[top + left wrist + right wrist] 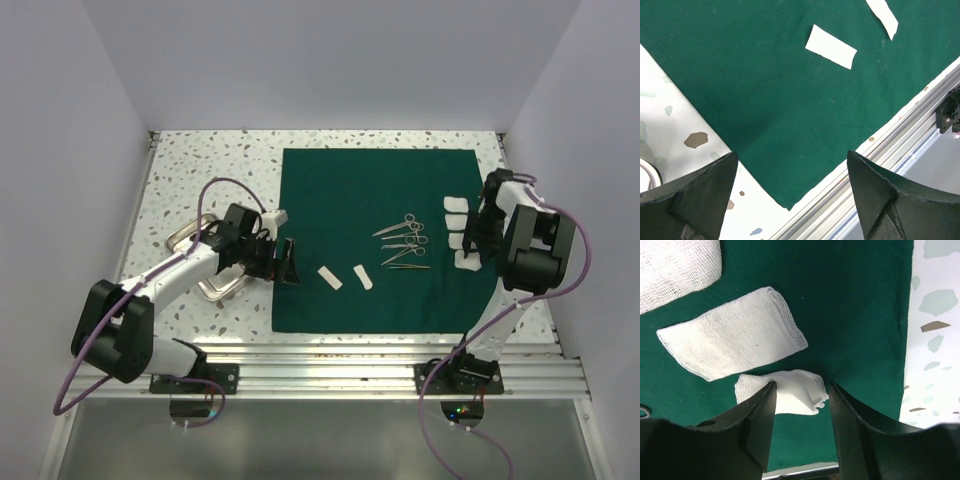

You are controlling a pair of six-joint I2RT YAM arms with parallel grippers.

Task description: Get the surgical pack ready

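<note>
The dark green drape [380, 200] lies spread flat on the table. On it lie several steel scissor-like instruments [405, 240], two white strips [330, 278], and a column of white gauze pads [455, 205] near its right edge. My right gripper [468, 252] is open and low over the nearest, crumpled gauze pad [800, 390], with a finger on either side; the left finger touches it. A flat gauze pad [735, 340] lies just beyond. My left gripper [287, 262] is open wide and empty over the drape's left edge [790, 100]. The two strips [831, 46] show ahead of it.
A small metal tray [182, 238] sits on the speckled table left of the drape, partly under my left arm; its rim shows in the left wrist view [646, 167]. An aluminium rail [350, 350] runs along the near edge. White walls enclose the sides.
</note>
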